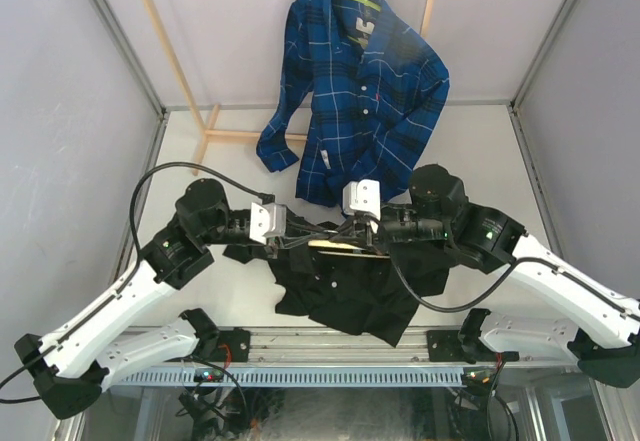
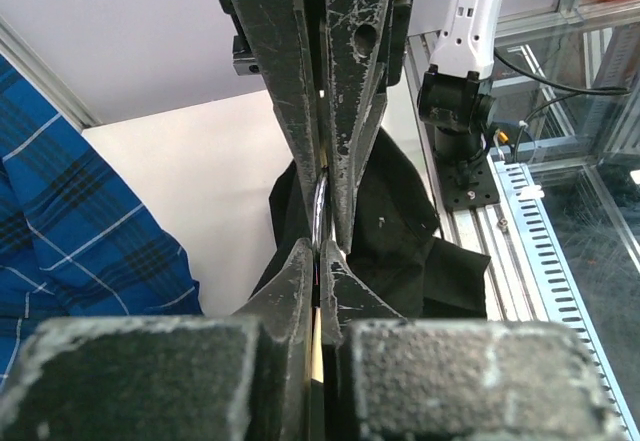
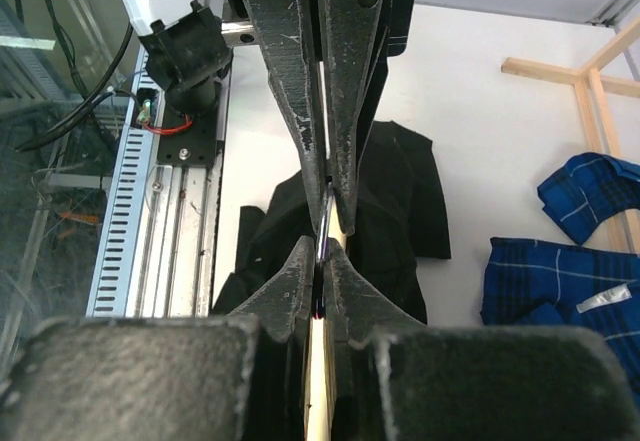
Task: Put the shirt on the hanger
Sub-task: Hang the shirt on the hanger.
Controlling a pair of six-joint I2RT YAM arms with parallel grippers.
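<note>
The black shirt (image 1: 345, 296) lies crumpled on the white table near the front edge, also seen below the jaws as the shirt (image 2: 400, 231) and the shirt (image 3: 400, 201). The cream wooden hanger (image 1: 348, 247) is held just above it between both grippers, which meet tip to tip. My left gripper (image 1: 292, 237) (image 2: 320, 251) is shut on the hanger; cream wood (image 2: 317, 346) and the silver hook (image 2: 318, 206) show in its narrow gap. My right gripper (image 1: 345, 231) (image 3: 322, 251) is shut on the hanger too, with the silver hook between its jaws.
A blue plaid shirt (image 1: 355, 91) hangs on a pale wooden rack (image 1: 212, 126) at the back; its hem reaches the table behind the grippers. An aluminium rail (image 1: 330, 346) runs along the near edge. Grey walls close both sides.
</note>
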